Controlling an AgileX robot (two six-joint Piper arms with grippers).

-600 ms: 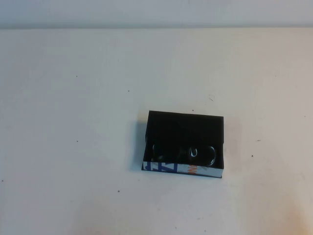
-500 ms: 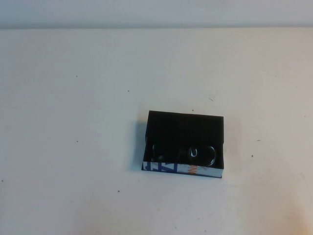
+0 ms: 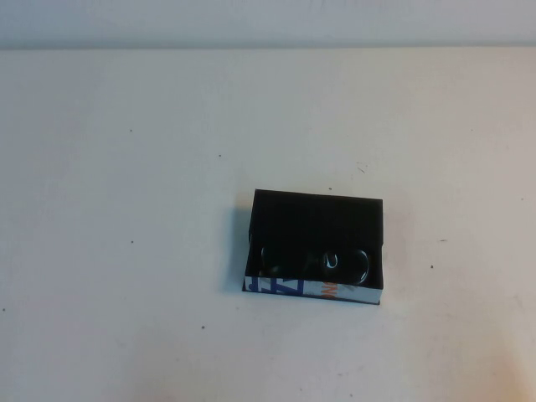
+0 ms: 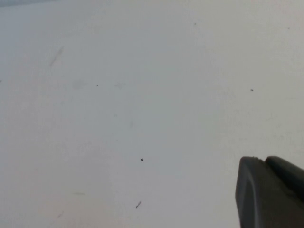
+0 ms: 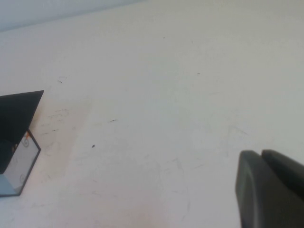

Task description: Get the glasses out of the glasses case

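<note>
The glasses case [image 3: 315, 248] lies flat on the worktop [image 3: 126, 209], right of centre at about 4 o'clock, lid open. This leaves the glasses [image 3: 314, 261] exposed along its near wall for a top-down grasp. The case is a matte black rectangular box with a white printed front edge; the frames are glossy and dark.

The left tool [image 4: 270, 192] hangs over bare worktop. The right tool [image 5: 270, 187] hangs near the case. Both are closed.
</note>
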